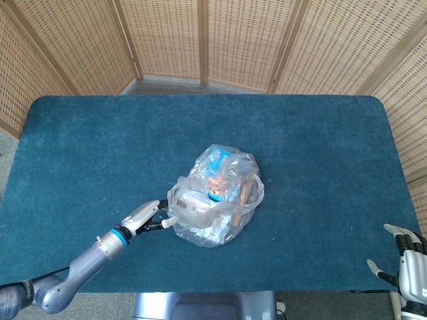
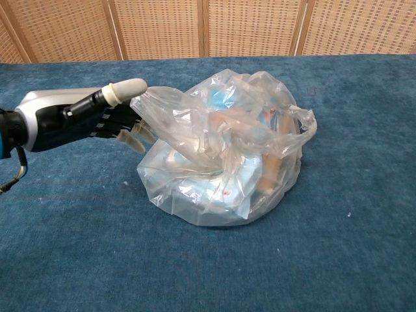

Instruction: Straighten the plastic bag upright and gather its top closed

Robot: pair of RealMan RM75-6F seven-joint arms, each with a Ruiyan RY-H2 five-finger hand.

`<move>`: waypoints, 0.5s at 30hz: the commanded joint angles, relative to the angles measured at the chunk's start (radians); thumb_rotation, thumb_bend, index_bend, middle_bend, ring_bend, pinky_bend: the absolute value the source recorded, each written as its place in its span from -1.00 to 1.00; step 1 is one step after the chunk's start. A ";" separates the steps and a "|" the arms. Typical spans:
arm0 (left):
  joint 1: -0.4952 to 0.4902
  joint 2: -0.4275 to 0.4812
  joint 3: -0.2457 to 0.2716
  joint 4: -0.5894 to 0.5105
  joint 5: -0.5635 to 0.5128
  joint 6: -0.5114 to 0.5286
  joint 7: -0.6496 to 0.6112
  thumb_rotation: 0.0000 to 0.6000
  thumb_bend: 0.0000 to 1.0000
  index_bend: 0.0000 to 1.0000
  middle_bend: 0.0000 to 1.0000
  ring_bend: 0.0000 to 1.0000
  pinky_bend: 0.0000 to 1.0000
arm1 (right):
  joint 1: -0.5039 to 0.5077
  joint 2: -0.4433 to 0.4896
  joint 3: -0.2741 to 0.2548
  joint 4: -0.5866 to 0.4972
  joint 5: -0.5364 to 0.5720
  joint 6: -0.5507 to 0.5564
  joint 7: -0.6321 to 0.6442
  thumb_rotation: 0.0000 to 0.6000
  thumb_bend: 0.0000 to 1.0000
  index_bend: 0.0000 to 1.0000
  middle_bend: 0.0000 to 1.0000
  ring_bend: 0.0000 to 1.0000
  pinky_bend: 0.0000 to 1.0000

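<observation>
from the head view, the plastic bag [image 1: 217, 197] sits near the middle of the blue tabletop [image 1: 100, 140]. it is see-through and lumpy, with things inside it that show blue, white and brown. it slumps low and its top is loose and open. the left hand [image 1: 148, 217] reaches in from the lower left and its fingertips are right at the bag's left edge. its fingers are stretched out and a little apart, and it is not wrapped around anything. the grey arm [image 1: 67, 283] behind it has a blue ring at the wrist. the right hand [image 1: 408, 260] is far off at the lower right corner, over the tabletop and well away from the bag. its fingers are spread and it holds nothing. a woven screen [image 1: 207, 40] stands behind the tabletop

from the chest view, the bag [image 2: 224, 156] fills the middle of the picture, resting on the tabletop [image 2: 97, 260]. its crinkled top folds over itself, and one loose flap sticks out to the left. the left hand [image 2: 84, 120] comes in from the left with its fingers pointing at the bag. the top finger lies against that loose flap, and the lower fingertips are just beside the bag's side. the hand is open and is not holding the bag. the right hand does not show in this view
</observation>
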 commanded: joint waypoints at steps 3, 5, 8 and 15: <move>-0.038 -0.051 -0.039 0.046 -0.001 -0.031 -0.108 -1.00 -0.88 -0.57 -0.53 -0.61 -0.57 | -0.005 0.000 0.000 0.000 -0.005 0.008 0.005 1.00 -0.67 -0.55 -0.51 -0.62 -0.76; -0.047 -0.076 -0.060 0.063 -0.004 -0.032 -0.162 -1.00 -0.88 -0.58 -0.53 -0.61 -0.57 | -0.008 0.001 0.000 -0.001 -0.006 0.012 0.006 0.99 -0.67 -0.55 -0.51 -0.62 -0.76; -0.070 -0.141 -0.118 0.110 -0.024 -0.040 -0.291 -1.00 -0.88 -0.58 -0.53 -0.61 -0.57 | -0.016 0.005 -0.001 -0.005 -0.007 0.024 0.007 1.00 -0.67 -0.55 -0.51 -0.62 -0.76; -0.106 -0.178 -0.175 0.174 0.023 -0.079 -0.477 -1.00 -0.88 -0.58 -0.53 -0.61 -0.57 | -0.027 0.011 -0.002 -0.015 -0.009 0.036 0.004 1.00 -0.67 -0.55 -0.51 -0.62 -0.76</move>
